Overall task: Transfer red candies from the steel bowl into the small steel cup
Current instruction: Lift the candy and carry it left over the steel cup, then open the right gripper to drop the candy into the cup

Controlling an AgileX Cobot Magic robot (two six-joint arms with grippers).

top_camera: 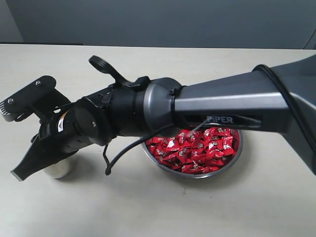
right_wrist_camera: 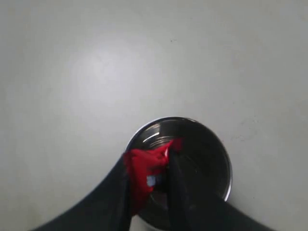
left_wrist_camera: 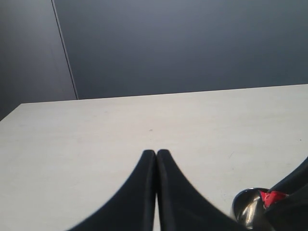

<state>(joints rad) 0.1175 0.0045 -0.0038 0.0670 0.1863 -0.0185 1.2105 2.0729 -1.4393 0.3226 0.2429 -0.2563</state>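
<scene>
Red candies (top_camera: pixel 202 148) are lying heaped in the steel bowl (top_camera: pixel 197 175), which is sitting on the pale table (top_camera: pixel 148 212) right of centre in the lower half of the exterior view. We are seeing the right gripper (right_wrist_camera: pixel 148 166) reaching across to the lower left of that view, where it is hanging over the small steel cup (top_camera: pixel 58 169). Its jaws are standing only narrowly apart, pinching one red candy (right_wrist_camera: pixel 138 175) over the cup's open mouth. The left gripper (left_wrist_camera: pixel 156 155) is hovering above the table with its fingers pressed together and gripping nothing; the cup is also peeking into the left wrist view.
</scene>
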